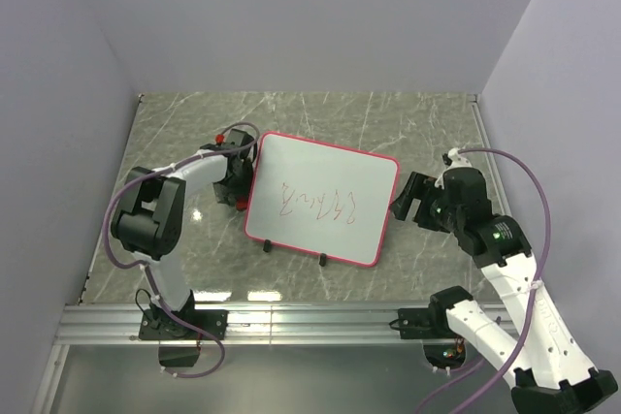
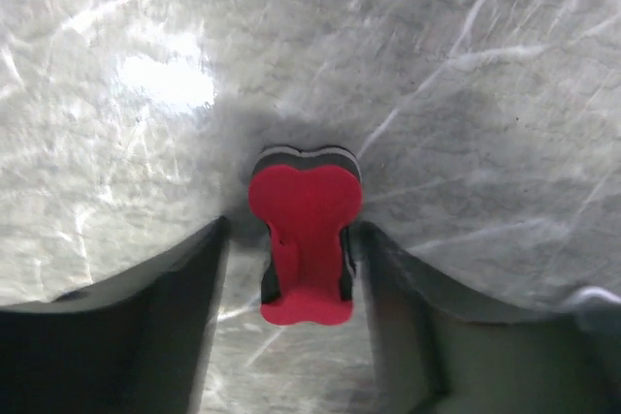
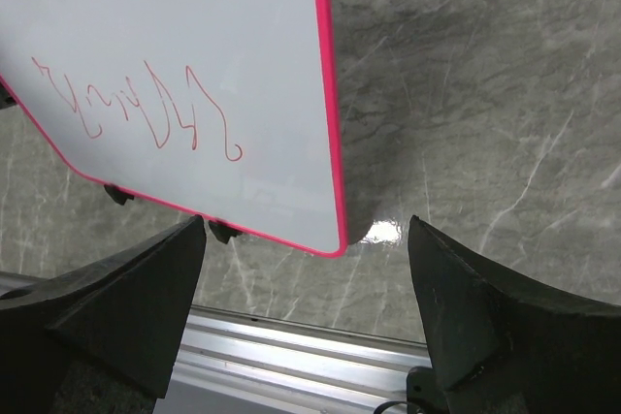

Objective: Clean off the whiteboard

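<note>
Left wrist view: the left hand (image 2: 291, 239) is apart, its fingers (image 2: 146, 317) straddling a small red eraser (image 2: 309, 191) that lies on the tabletop (image 2: 485, 94). A strip of stone shows between the eraser and the finger at 9 o'clock, so nothing is clamped yet. The right hand (image 3: 307, 230) is also spread wide and holds nothing, with one corner of the whiteboard (image 3: 194, 46) just ahead of it at 12 o'clock.

From above, the whiteboard sits about the middle of the tabletop, the left hand close by its 9 o'clock edge and the right hand close by its 3 o'clock edge. A red scribble (image 1: 318, 205) runs across its centre, and small black feet (image 1: 264, 245) stick out along its 6 o'clock edge.

The board looks stiff, thin and light, with a smooth face that would give fingers little purchase, so it will likely slide on the polished stone once rubbed. The pink frame (image 3: 328, 94) at the 3 o'clock edge looks the best place to pinch or brace it, well clear of the writing. The eraser looks soft and light, and its narrow sides suit a gentle squeeze.
</note>
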{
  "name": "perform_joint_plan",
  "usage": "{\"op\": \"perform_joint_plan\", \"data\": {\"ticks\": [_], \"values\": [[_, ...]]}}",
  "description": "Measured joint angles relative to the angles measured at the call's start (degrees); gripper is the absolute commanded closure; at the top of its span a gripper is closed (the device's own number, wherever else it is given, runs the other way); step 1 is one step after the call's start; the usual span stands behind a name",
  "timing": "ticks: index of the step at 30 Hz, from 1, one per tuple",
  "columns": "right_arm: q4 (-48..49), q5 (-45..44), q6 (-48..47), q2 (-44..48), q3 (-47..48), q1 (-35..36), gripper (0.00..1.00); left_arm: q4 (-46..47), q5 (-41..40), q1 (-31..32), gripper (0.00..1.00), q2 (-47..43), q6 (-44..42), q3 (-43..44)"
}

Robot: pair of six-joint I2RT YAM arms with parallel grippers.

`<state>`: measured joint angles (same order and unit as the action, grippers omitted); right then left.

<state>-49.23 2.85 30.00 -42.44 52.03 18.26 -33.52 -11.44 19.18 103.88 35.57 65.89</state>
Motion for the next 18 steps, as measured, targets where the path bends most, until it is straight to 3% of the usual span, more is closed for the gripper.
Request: {"op": "perform_joint_plan", "data": {"ticks": [2, 4, 13, 18], "values": [[0.1, 0.0, 0.0, -0.6, 0.0, 0.0, 0.09, 0.4, -0.1, -0.2, 0.66, 0.0, -0.2, -0.1], [0.2, 0.0, 0.0, -1.1, 0.0, 0.0, 0.09, 1.1, -0.2, -0.3, 0.99, -0.1, -0.2, -0.3], [1.3, 0.2, -0.3, -4.1, 0.3, 0.0, 0.09, -1.8, -1.9, -0.9, 1.00, -2.8, -0.4, 0.3], [2.9, 1.2, -1.1, -10.6, 5.2, 0.4, 0.12, -6.3, -3.5, -1.1, 1.00, -8.0, -0.9, 11.2]]}}
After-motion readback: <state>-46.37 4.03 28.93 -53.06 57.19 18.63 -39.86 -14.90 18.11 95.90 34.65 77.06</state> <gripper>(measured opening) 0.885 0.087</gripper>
